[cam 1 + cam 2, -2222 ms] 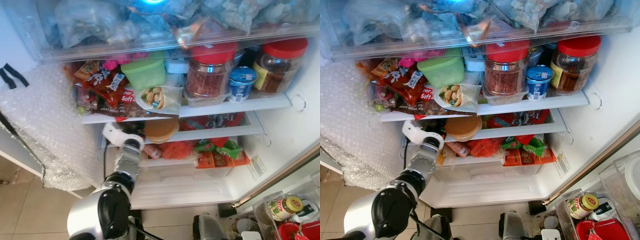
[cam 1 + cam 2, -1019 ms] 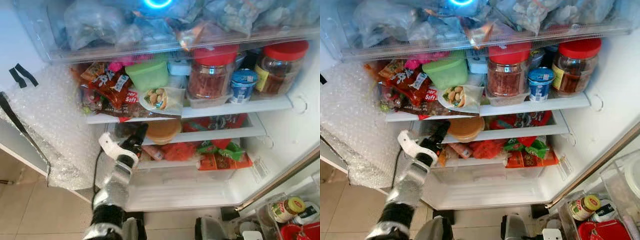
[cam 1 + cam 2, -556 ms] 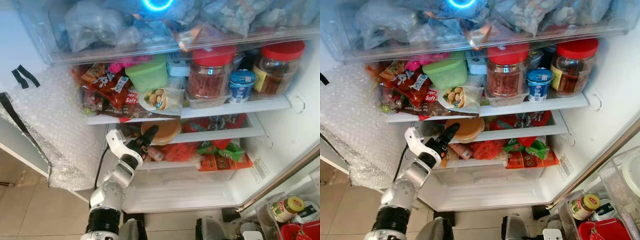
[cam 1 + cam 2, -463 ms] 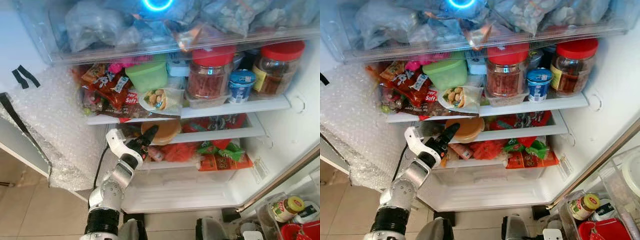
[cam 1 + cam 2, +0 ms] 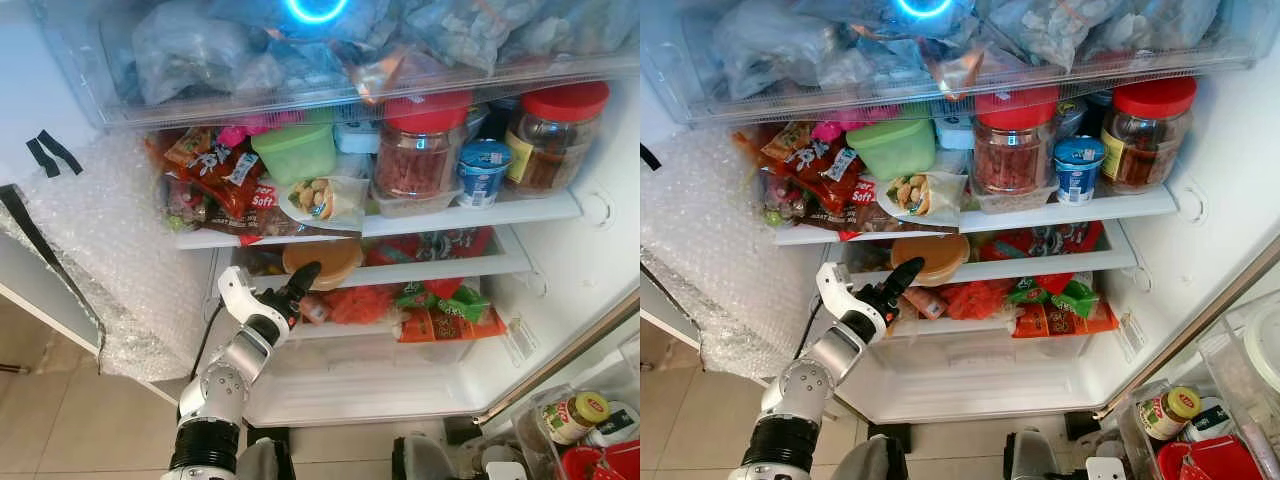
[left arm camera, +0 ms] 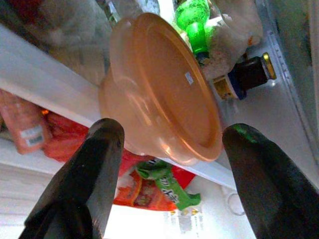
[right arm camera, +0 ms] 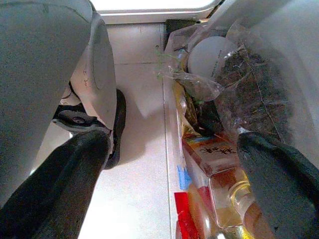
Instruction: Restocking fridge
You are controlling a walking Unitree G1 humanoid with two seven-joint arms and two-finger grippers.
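At the far left, a sheet of bubble wrap (image 5: 100,250) is seen hanging beside the open fridge (image 5: 590,250). On the upper shelf (image 5: 470,213), from left to right, red snack packets (image 5: 215,170), one green container (image 5: 294,150), one packet of soft wraps with food pictured on it (image 5: 320,198), two jars with red lids (image 5: 424,145) and, between these two jars, one blue-lidded cup (image 5: 484,168) are counted. Above them, a clear drawer (image 5: 330,85) packed with bags is seen.

The left gripper (image 5: 292,292) is raised to the middle shelf (image 5: 450,268), just beside one orange lidded bowl (image 5: 320,262) which stands on that shelf. In the left wrist view the two black fingers (image 6: 94,169) are spread apart, with the bowl seen between them but not touched. Behind the bowl, one green bottle (image 6: 194,20) and one small dark jar (image 6: 246,77) are visible.

Below the middle shelf, red and green packets (image 5: 430,305) are laid.

At the lower right, a clear bin (image 5: 1200,430) on the open fridge door is seen, with one yellow-lidded jar (image 5: 1168,410) inside. The right gripper (image 7: 169,179) is held low above this bin, its fingers (image 7: 75,174) wide apart and holding nothing.
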